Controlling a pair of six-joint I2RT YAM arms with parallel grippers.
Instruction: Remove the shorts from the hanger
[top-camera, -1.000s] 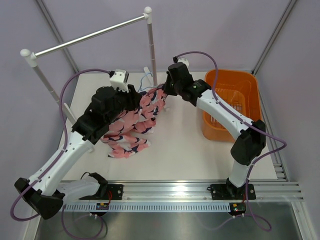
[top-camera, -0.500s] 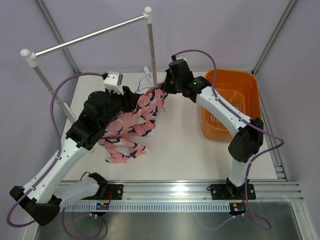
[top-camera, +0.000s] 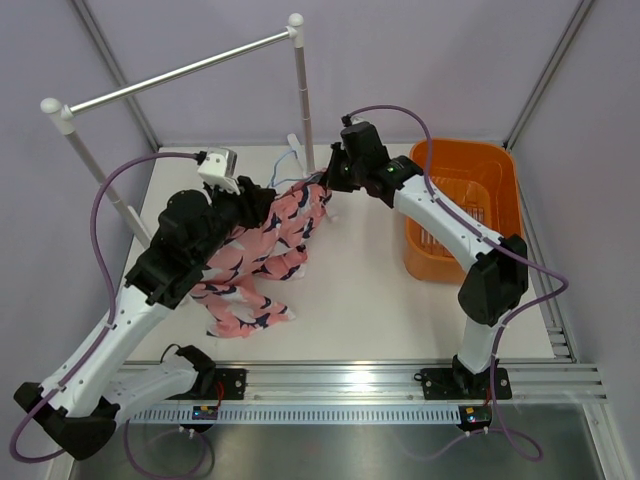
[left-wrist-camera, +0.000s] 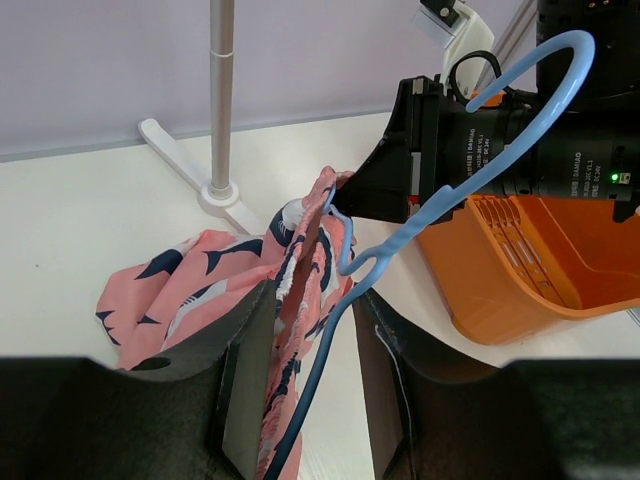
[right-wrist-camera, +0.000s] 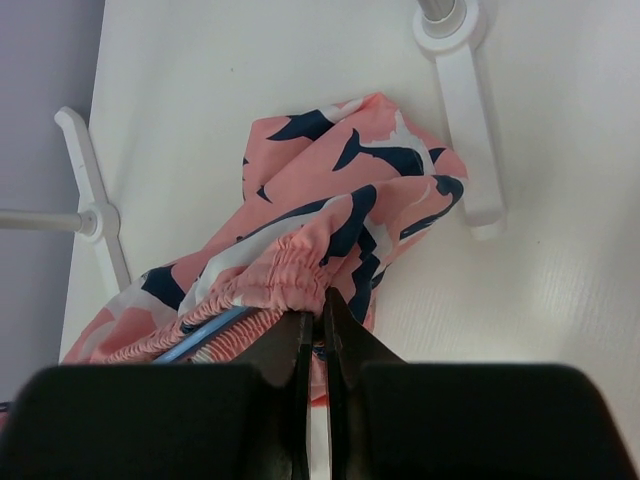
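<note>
The pink shorts (top-camera: 255, 262) with navy and white shapes hang stretched between my two grippers, their lower end trailing on the table. My right gripper (top-camera: 325, 185) is shut on the gathered waistband (right-wrist-camera: 300, 280) of the shorts (right-wrist-camera: 340, 200). My left gripper (top-camera: 262, 200) sits at the other end. In the left wrist view its jaws (left-wrist-camera: 310, 290) stand partly closed around the light-blue hanger (left-wrist-camera: 480, 170) wire and a fold of shorts (left-wrist-camera: 180, 280). The hanger's hook rises in front of the right arm. A short piece of the hanger (right-wrist-camera: 205, 335) shows inside the waistband.
The silver-and-white clothes rail (top-camera: 180, 70) spans the back left, with its post (top-camera: 300, 95) and white feet (right-wrist-camera: 460, 90) just behind the shorts. The orange basket (top-camera: 500, 165) stands at the right, close behind the right arm.
My left gripper has risen a little, and the shorts' lower end has shifted slightly toward the near edge. The right gripper has stayed almost in place on the waistband.
</note>
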